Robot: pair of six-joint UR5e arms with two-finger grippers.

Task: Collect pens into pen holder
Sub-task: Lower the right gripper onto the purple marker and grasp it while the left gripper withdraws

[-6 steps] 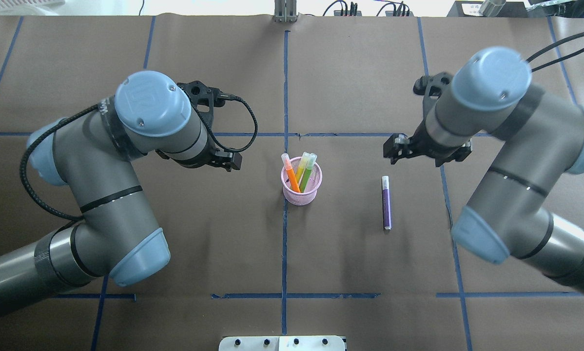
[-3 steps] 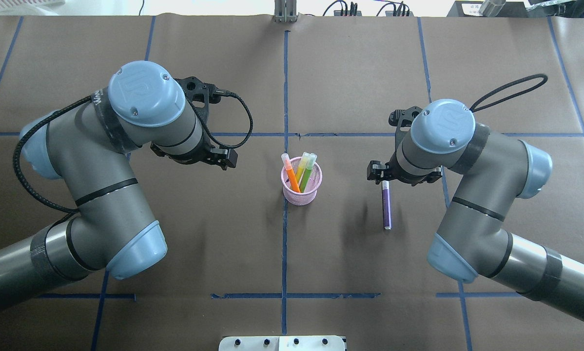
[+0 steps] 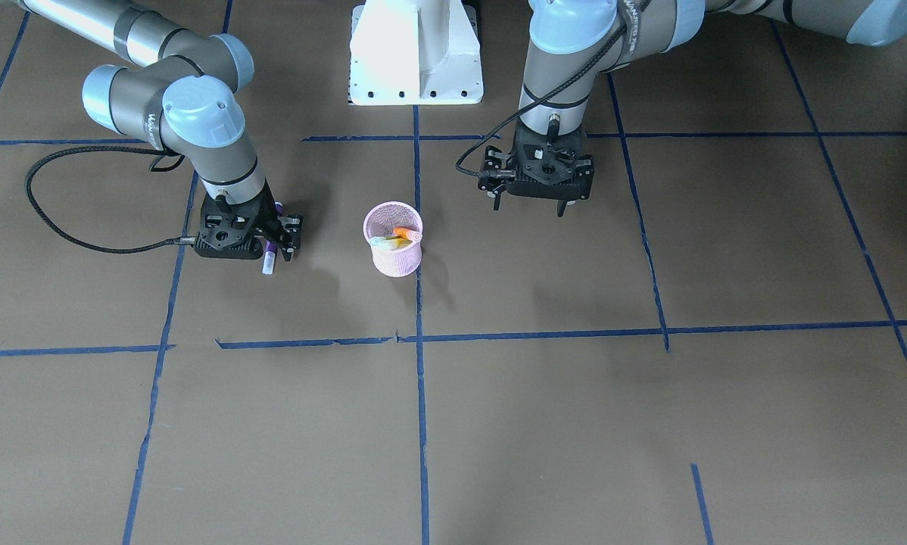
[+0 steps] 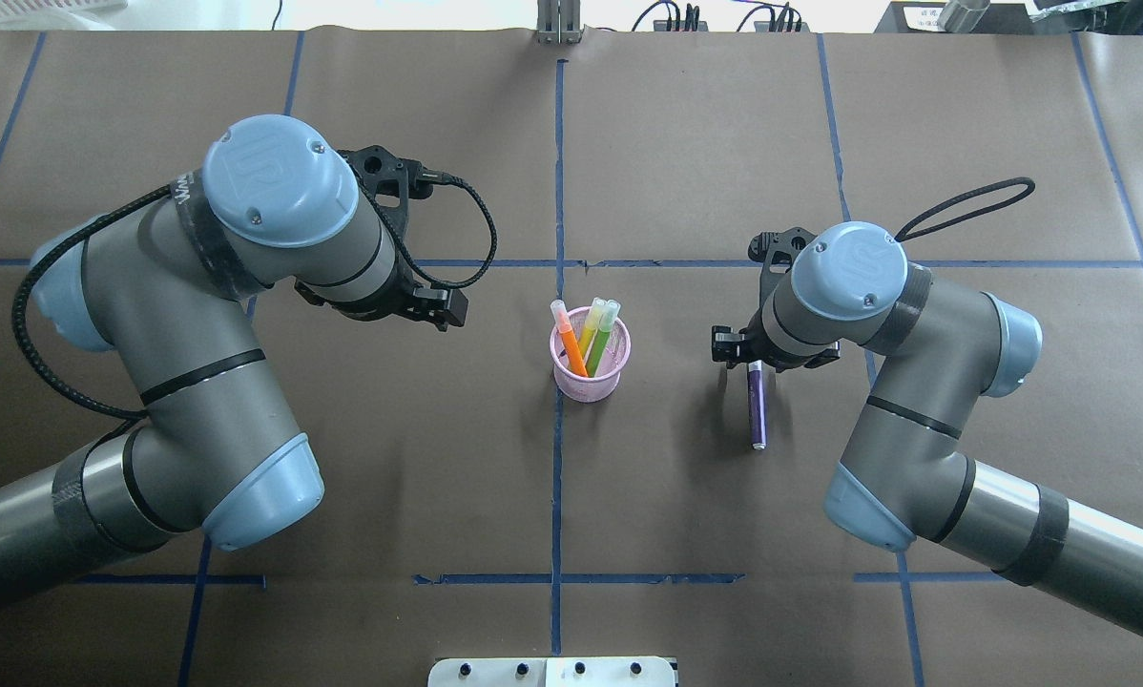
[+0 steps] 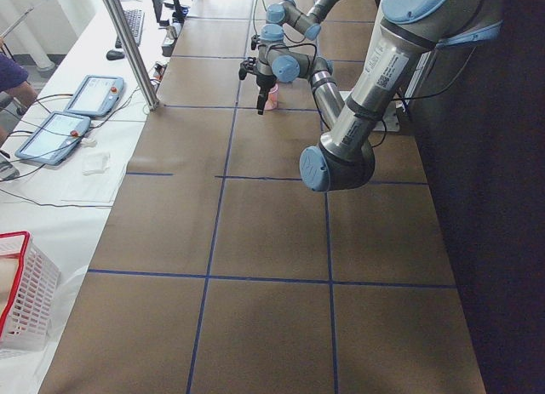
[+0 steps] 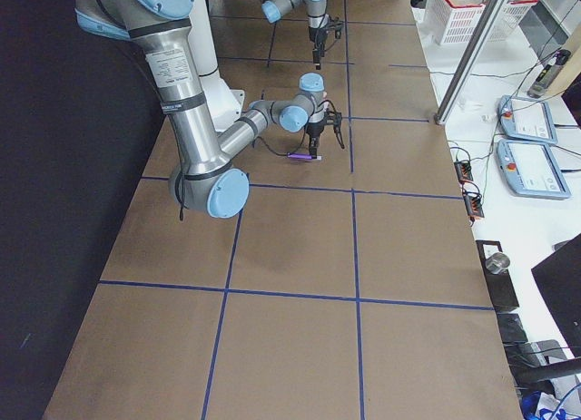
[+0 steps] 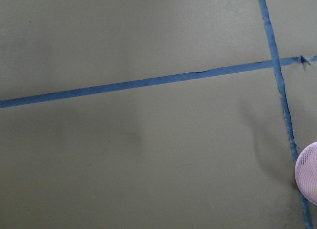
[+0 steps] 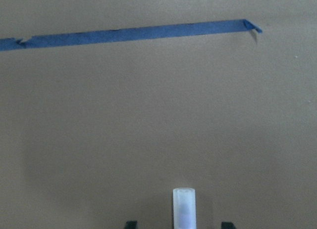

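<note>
The pink mesh pen holder [image 4: 591, 370] stands at the table's middle, also in the front view [image 3: 393, 246]. It holds an orange pen [image 4: 569, 345], a green pen [image 4: 602, 336] and a yellowish one between them. The purple pen [image 4: 756, 410] lies flat on the table to the holder's right. My right gripper [image 3: 269, 244] is low over the pen's pale cap end [image 8: 184, 205], open, with one fingertip [image 8: 227, 223] on each side of the cap. My left gripper [image 3: 529, 204] hangs open and empty, left of the holder. The holder's rim shows in the left wrist view [image 7: 308, 174].
The brown table is crossed by blue tape lines [image 4: 557, 172]. The white robot base [image 3: 416, 53] stands at the near edge. A metal plate [image 4: 552, 673] sits at that edge. Tablets [image 5: 94, 94] and a red-rimmed basket [image 5: 21, 292] lie beyond the far side.
My right arm has swung in and come down, bringing its gripper over the purple pen's cap end. My left arm has barely moved. The pens and holder have not moved.
</note>
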